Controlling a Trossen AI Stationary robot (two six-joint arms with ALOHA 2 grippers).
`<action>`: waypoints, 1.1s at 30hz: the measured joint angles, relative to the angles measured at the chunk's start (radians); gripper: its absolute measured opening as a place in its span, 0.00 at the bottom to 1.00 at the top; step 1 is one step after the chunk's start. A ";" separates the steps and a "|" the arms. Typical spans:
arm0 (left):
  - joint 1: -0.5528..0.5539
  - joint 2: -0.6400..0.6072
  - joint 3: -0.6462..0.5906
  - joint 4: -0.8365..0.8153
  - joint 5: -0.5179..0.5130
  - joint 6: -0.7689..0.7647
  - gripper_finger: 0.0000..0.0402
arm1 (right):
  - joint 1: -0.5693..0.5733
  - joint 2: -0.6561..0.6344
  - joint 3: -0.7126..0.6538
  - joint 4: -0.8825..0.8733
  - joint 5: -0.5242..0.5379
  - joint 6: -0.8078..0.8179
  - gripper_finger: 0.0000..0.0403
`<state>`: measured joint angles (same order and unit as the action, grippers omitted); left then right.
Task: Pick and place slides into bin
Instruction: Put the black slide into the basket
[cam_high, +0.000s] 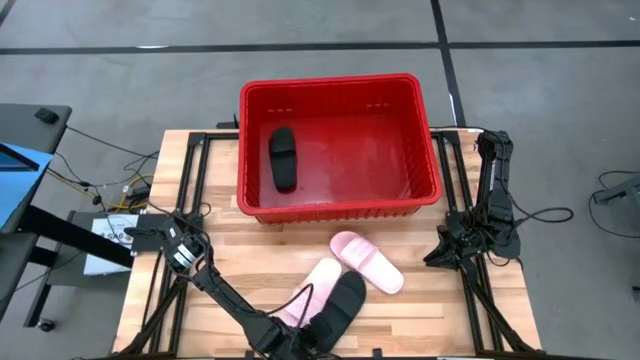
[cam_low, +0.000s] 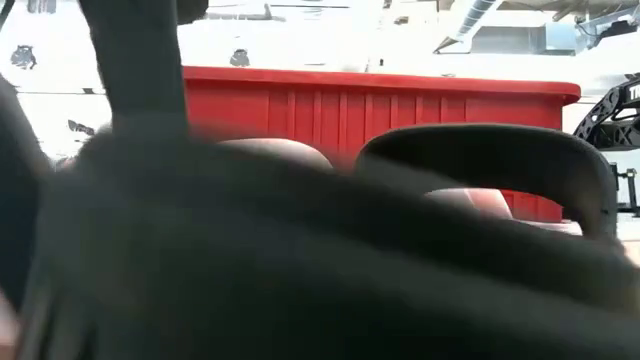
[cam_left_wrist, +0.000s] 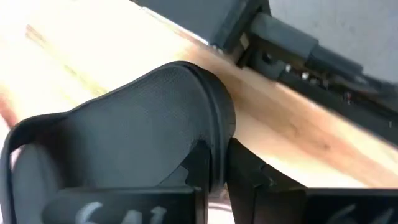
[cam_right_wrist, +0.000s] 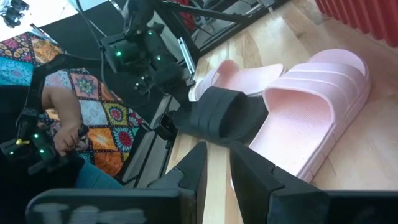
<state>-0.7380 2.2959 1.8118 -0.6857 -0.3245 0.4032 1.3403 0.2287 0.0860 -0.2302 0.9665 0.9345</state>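
Left pincer (cam_high: 300, 343) low at table's near edge, clamped on black slide (cam_high: 342, 300).

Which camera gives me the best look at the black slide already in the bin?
The high view. It looks straight down on the black slide lying flat against the left side of the red bin, fully unobstructed. The low view shows only the bin's outer wall, the right wrist view just a corner of it, the left wrist view none.
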 joint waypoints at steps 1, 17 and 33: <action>0.000 0.000 0.010 -0.024 -0.009 0.007 0.04 | 0.000 0.000 0.000 0.000 0.000 0.000 0.15; 0.000 -0.002 0.255 -0.193 -0.057 0.052 0.04 | 0.000 0.000 0.000 0.000 0.000 0.000 0.15; 0.003 -0.067 0.529 -0.391 -0.213 -0.008 0.03 | 0.000 0.000 0.000 0.000 0.000 0.000 0.15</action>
<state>-0.7353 2.2291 2.3405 -1.0768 -0.5371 0.3949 1.3403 0.2287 0.0860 -0.2302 0.9665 0.9345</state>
